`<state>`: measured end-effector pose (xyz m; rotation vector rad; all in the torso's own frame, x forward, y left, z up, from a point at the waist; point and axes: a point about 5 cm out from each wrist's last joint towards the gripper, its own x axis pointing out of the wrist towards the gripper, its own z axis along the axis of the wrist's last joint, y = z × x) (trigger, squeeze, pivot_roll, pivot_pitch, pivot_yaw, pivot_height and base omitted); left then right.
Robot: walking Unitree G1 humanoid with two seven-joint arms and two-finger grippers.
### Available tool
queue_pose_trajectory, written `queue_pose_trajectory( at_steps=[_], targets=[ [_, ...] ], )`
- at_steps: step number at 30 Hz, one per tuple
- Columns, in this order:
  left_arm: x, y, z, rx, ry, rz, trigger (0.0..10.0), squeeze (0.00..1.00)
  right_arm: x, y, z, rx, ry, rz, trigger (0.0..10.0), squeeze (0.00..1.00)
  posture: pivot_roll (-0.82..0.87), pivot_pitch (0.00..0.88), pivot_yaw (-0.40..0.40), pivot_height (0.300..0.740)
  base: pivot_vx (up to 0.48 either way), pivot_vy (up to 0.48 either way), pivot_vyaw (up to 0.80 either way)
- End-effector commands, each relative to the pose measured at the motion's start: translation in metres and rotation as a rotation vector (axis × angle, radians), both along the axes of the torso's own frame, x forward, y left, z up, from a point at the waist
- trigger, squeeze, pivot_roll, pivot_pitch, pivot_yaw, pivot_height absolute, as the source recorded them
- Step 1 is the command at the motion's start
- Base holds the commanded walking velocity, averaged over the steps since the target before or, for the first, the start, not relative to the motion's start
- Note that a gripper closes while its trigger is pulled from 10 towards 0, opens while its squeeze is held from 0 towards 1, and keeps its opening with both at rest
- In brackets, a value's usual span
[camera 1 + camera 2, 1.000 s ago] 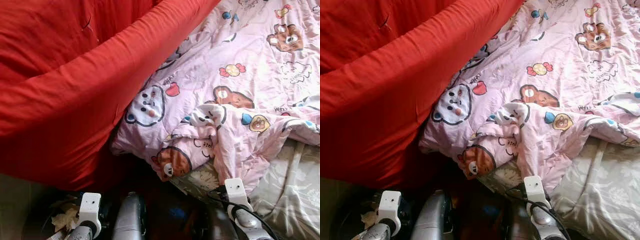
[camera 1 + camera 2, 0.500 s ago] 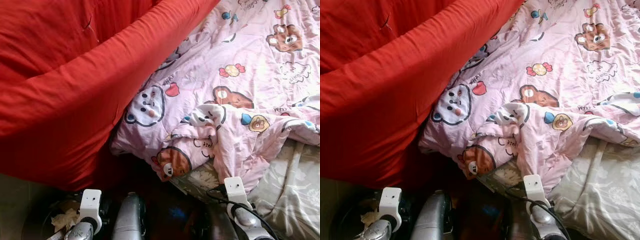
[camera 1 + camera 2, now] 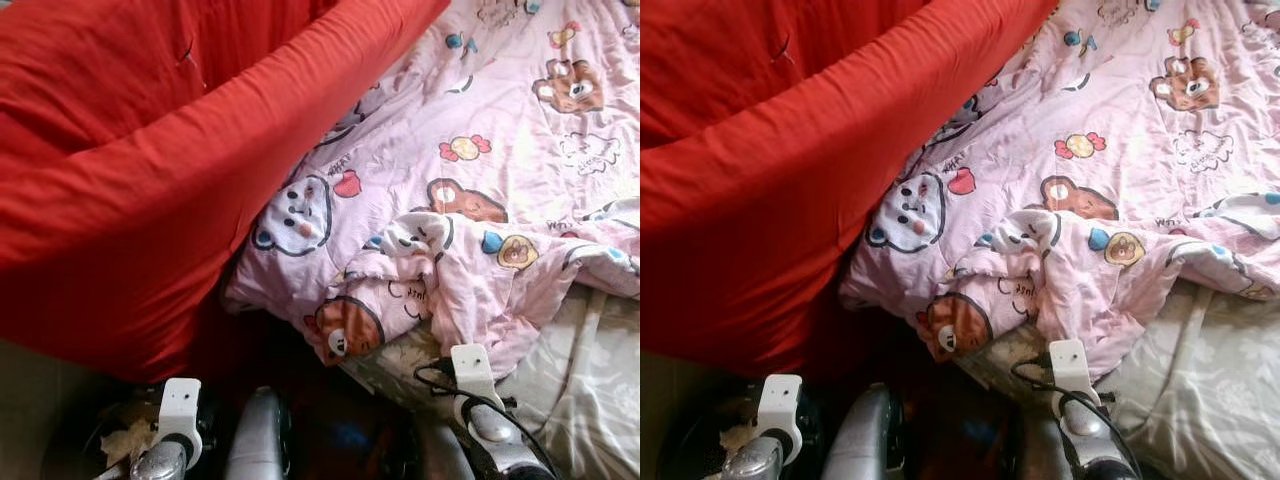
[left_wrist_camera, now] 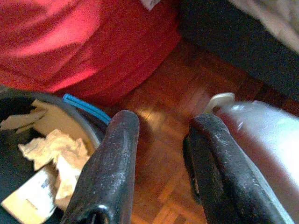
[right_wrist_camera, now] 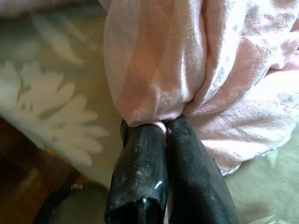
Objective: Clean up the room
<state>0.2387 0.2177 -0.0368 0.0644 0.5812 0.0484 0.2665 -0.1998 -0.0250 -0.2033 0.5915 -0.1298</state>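
The right gripper (image 5: 161,128) is clenched on a near-edge fold of the pink cartoon-bear cotton quilt (image 3: 470,190), which lies bunched on the pale floral bedsheet (image 3: 590,385) beside the red duvet (image 3: 130,170) at left. The left gripper (image 4: 161,140), released, hangs over the wooden floor (image 4: 173,107) near a bin of crumpled paper (image 4: 51,149). Judged: pull steadily toward the near right, keeping the pinch deep so the fold does not slip.

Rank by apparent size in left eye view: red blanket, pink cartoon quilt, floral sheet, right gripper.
1. red blanket and pink cartoon quilt: similar spans, both cropped, so not ranked.
2. floral sheet, partly covered.
3. right gripper, shut on the quilt edge.
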Motion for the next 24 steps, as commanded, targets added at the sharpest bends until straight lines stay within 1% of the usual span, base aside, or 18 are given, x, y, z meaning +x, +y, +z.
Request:
queue_pose_trajectory(
  at_steps=[1, 2, 3, 4, 5, 7, 9, 11, 13, 15, 17, 24],
  targets=[
    [-0.013, 0.003, -0.010, -0.001, 0.070, 0.026, 10.0, 0.00, -0.005, -0.001, -0.004, 0.018, 0.001, -0.034, 0.0, 0.00, 0.02, 0.144, 0.047, 0.636, 0.000, 0.000, 0.00],
    [-0.011, 0.002, -0.010, -0.002, 0.071, 0.027, 10.0, 0.00, -0.002, -0.001, 0.000, 0.047, -0.028, -0.035, 0.0, 0.00, 0.02, 0.132, 0.046, 0.636, 0.000, 0.000, 0.00],
    [-0.010, 0.001, -0.010, -0.003, 0.072, 0.029, 10.0, 0.00, 0.004, 0.000, 0.006, 0.073, -0.085, -0.043, 0.0, 0.00, 0.01, 0.129, 0.045, 0.636, 0.000, 0.000, 0.00],
    [-0.010, 0.001, -0.009, -0.003, 0.073, 0.029, 10.0, 0.00, 0.006, 0.000, 0.009, 0.077, -0.107, -0.047, 0.0, 0.00, 0.00, 0.127, 0.044, 0.636, 0.000, 0.000, 0.00],
    [-0.010, 0.001, -0.010, -0.004, 0.076, 0.031, 10.0, 0.00, 0.010, 0.000, 0.015, 0.096, -0.168, -0.051, 10.0, 0.00, 0.00, 0.123, 0.043, 0.636, 0.000, 0.000, 0.00],
    [-0.010, 0.001, -0.010, -0.004, 0.080, 0.033, 10.0, 0.00, 0.012, 0.000, 0.019, 0.113, -0.201, -0.060, 10.0, 0.00, -0.01, 0.117, 0.043, 0.636, 0.000, 0.000, 0.00],
    [-0.014, 0.001, -0.013, -0.004, 0.102, 0.033, 10.0, 0.00, 0.013, 0.000, 0.022, 0.160, -0.238, -0.082, 10.0, 0.00, -0.02, 0.114, 0.043, 0.636, 0.000, 0.000, 0.00],
    [-0.015, 0.000, -0.014, -0.005, 0.110, 0.032, 10.0, 0.00, 0.014, 0.001, 0.023, 0.170, -0.248, -0.077, 10.0, 0.00, -0.02, 0.110, 0.043, 0.636, 0.000, 0.000, 0.00],
    [-0.017, -0.001, -0.016, -0.006, 0.122, 0.031, 10.0, 0.00, 0.016, 0.005, 0.028, 0.210, -0.299, -0.055, 10.0, 0.00, -0.03, 0.106, 0.043, 0.636, 0.000, 0.000, 0.00],
    [-0.017, -0.001, -0.016, -0.007, 0.125, 0.031, 10.0, 0.00, 0.017, 0.005, 0.030, 0.218, -0.323, -0.055, 10.0, 0.00, -0.03, 0.104, 0.044, 0.651, 0.000, 0.000, 0.00],
    [-0.018, -0.001, -0.017, -0.006, 0.130, 0.031, 10.0, 0.00, 0.017, 0.004, 0.031, 0.219, -0.323, -0.057, 10.0, 0.00, -0.03, 0.104, 0.044, 0.661, 0.000, 0.000, 0.00],
    [-0.020, 0.001, -0.018, -0.003, 0.143, 0.037, 10.0, 0.00, 0.022, 0.006, 0.034, 0.231, -0.329, -0.060, 10.0, 0.00, -0.02, 0.104, 0.045, 0.716, 0.000, 0.000, 0.00]
  ],
)
